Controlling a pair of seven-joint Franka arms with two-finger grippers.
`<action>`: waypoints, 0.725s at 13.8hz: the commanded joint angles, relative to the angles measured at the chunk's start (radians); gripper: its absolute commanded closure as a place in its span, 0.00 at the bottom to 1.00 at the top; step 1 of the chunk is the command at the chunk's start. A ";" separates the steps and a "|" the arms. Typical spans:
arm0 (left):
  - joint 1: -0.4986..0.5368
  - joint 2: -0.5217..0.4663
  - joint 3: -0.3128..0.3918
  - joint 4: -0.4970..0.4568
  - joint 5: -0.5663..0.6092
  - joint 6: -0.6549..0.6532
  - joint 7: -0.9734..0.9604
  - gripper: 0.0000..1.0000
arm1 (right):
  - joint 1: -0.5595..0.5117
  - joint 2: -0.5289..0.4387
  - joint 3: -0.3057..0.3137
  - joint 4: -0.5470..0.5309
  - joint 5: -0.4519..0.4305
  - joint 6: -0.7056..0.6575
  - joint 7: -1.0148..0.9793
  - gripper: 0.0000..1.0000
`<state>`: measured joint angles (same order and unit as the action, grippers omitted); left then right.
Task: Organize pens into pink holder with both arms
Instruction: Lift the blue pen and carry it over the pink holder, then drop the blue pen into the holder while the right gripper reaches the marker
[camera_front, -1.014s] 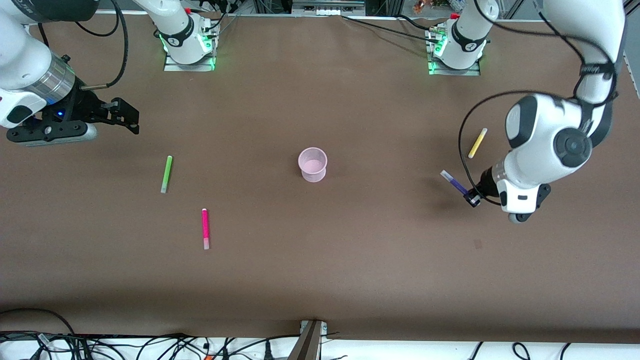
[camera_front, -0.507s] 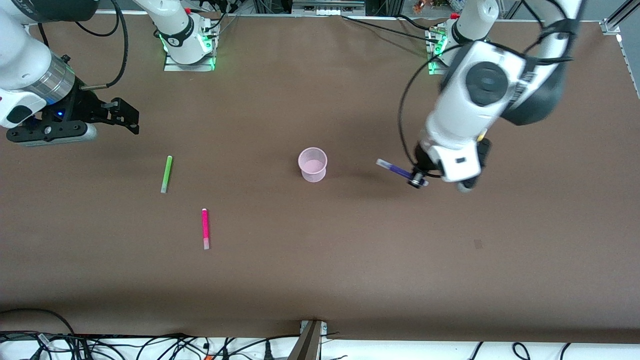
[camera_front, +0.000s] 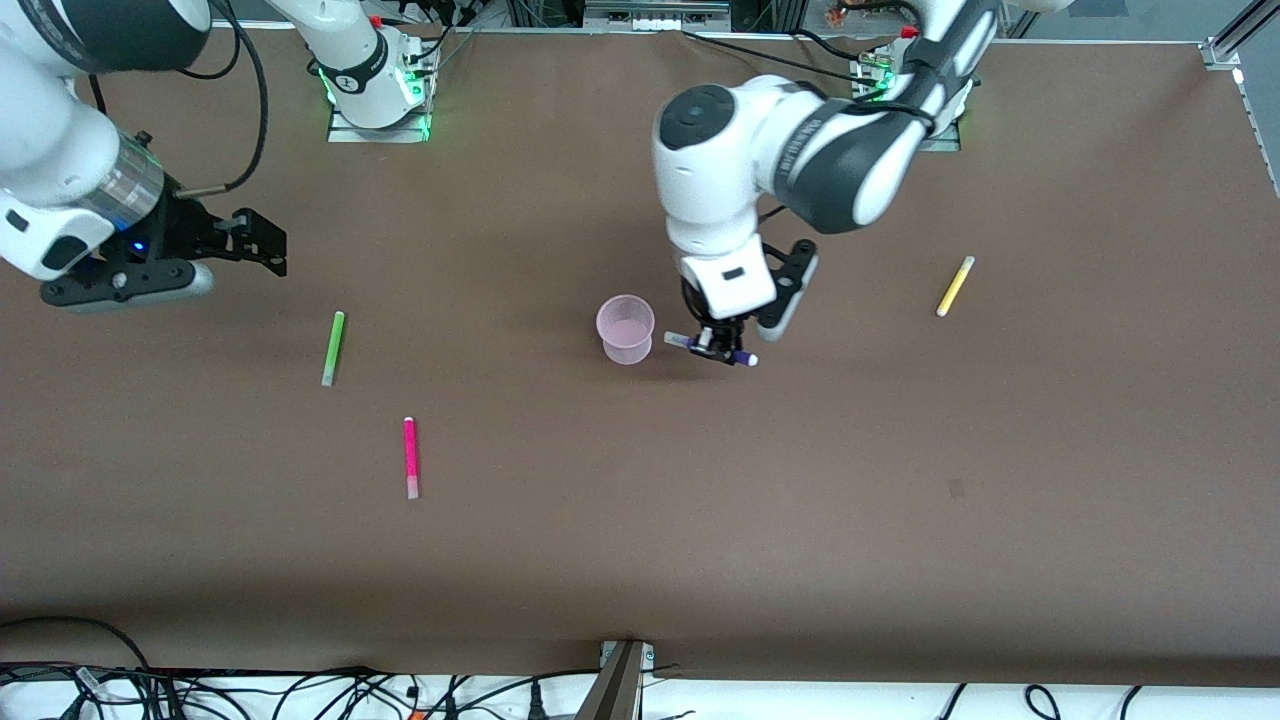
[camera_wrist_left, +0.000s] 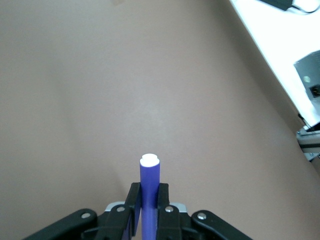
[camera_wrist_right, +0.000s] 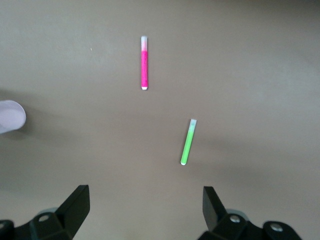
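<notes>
The right gripper (camera_front: 262, 243) waits with fingers spread wide over bare table, above the lime green pen (camera_front: 332, 348) and magenta pink pen (camera_front: 410, 458) lying flat, probably staged for them. The pale pink translucent holder (camera_front: 626, 329) stands upright beside the left gripper (camera_front: 716, 348), which clamps the dark purple pen (camera_front: 712, 349) mid-shaft, nearly level, not yet over the rim. The yellow pen (camera_front: 954, 286) lies well apart, toward the left arm's end.

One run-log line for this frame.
left gripper: shut on purple pen, beside pink holder | right gripper: open, waiting | table: green, pink, yellow pens
</notes>
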<state>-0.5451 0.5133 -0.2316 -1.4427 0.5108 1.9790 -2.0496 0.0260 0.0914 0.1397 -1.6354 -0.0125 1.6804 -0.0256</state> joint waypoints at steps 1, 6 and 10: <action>-0.100 0.060 0.021 0.047 0.153 -0.031 -0.113 1.00 | -0.006 0.057 -0.002 0.029 -0.027 0.021 -0.110 0.00; -0.206 0.137 0.023 0.048 0.391 -0.123 -0.254 1.00 | -0.009 0.116 -0.002 0.012 -0.035 0.039 -0.129 0.00; -0.266 0.169 0.031 0.050 0.456 -0.149 -0.271 1.00 | 0.014 0.146 0.001 -0.116 0.013 0.226 -0.113 0.00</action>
<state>-0.7657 0.6551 -0.2213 -1.4338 0.9227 1.8678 -2.2997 0.0252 0.2347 0.1385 -1.6739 -0.0157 1.8203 -0.1429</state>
